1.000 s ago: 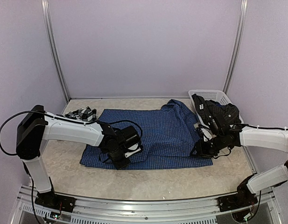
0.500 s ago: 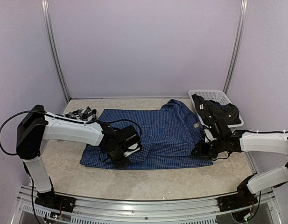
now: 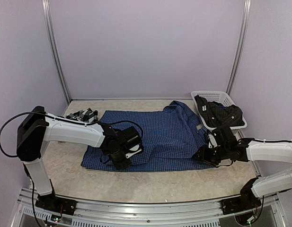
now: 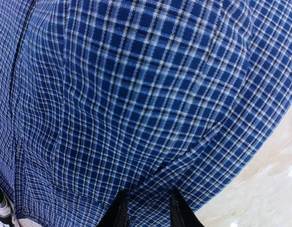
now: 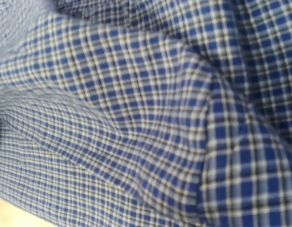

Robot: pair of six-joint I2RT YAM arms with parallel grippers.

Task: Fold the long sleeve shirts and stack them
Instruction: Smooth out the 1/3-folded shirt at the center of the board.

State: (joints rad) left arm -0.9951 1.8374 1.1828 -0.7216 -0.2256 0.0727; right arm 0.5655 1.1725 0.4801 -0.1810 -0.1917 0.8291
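The blue check shirt (image 3: 160,137) lies spread flat in the middle of the table. My left gripper (image 3: 121,160) is at its near hem. In the left wrist view the two black fingertips (image 4: 119,213) stand part open over the blue cloth (image 4: 150,142) with no fold pinched between them. My right gripper (image 3: 205,156) is pressed into the shirt's near right corner. The right wrist view is filled with blurred blue cloth (image 5: 136,123), so its fingers are hidden. The black-and-white plaid shirt (image 3: 84,115) lies bunched at the back left.
A white plastic basket (image 3: 227,99) with dark clothes in it stands at the back right, just behind my right arm. Bare beige tabletop (image 3: 150,184) runs along the near edge. Metal frame posts stand at the back corners.
My right arm has lowered and swung nearer, with its gripper sliding slightly toward the shirt's near right corner. The left arm and the shirt have barely moved.
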